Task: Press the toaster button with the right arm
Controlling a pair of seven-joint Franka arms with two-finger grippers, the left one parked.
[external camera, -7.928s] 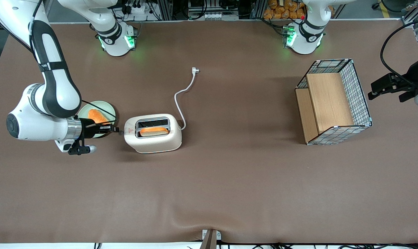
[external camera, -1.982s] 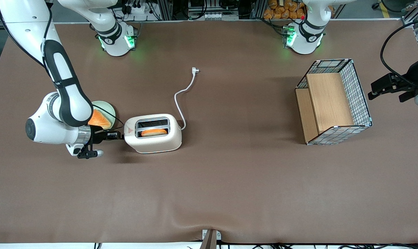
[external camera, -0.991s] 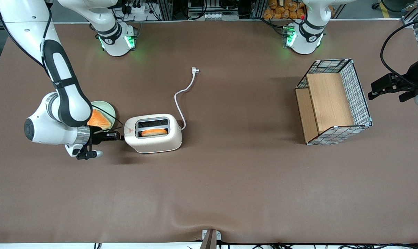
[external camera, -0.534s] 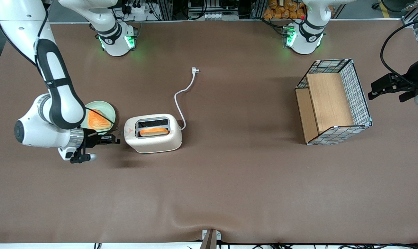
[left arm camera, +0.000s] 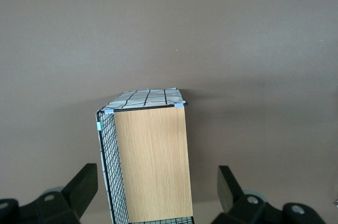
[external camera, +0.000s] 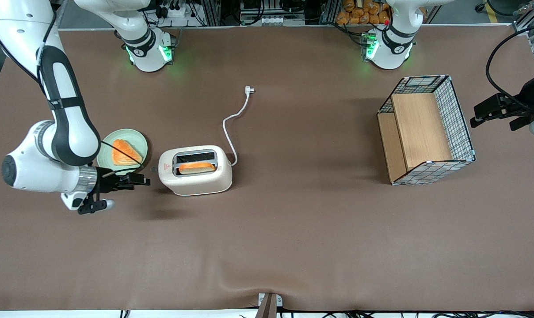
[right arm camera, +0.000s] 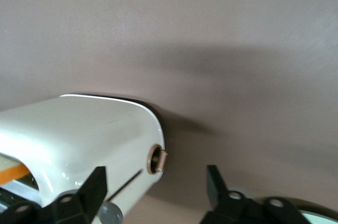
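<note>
The toaster button (external camera: 153, 168) is the tiny grey knob jutting from the short end of the toaster (external camera: 195, 174), the end that faces my gripper (external camera: 139, 180). It sits just ahead of my fingertips, apart from them and a shade farther from the front camera than they are. In the right wrist view the knob (right arm camera: 110, 214) sits at the end of a dark slit in the toaster's end wall, close to one of my fingers (right arm camera: 87, 192). A brownish round dial (right arm camera: 157, 159) shows higher on that same wall (not my target, I judge).

My jaws stand spread wide and hold nothing. The right arm (external camera: 63, 119) carries them well above the table, pointing mostly down, near the toaster's end.

A slice of toast (external camera: 196, 167) rides high in the slot nearer the front camera, so I judge the lever to be up and the press yet to be made. To do it well I should:

- line one fingertip over the knob rather than straddling it
- push along the slit, not into the wall, since the light toaster could slide on the table (external camera: 293, 243)
- keep clear of the dial

The green plate (external camera: 139, 140) with its orange slice (external camera: 125, 152) lies just beside my wrist, so my elbow needs care. The cord (external camera: 231, 121) trails off the toaster's other end, well apart from me.
</note>
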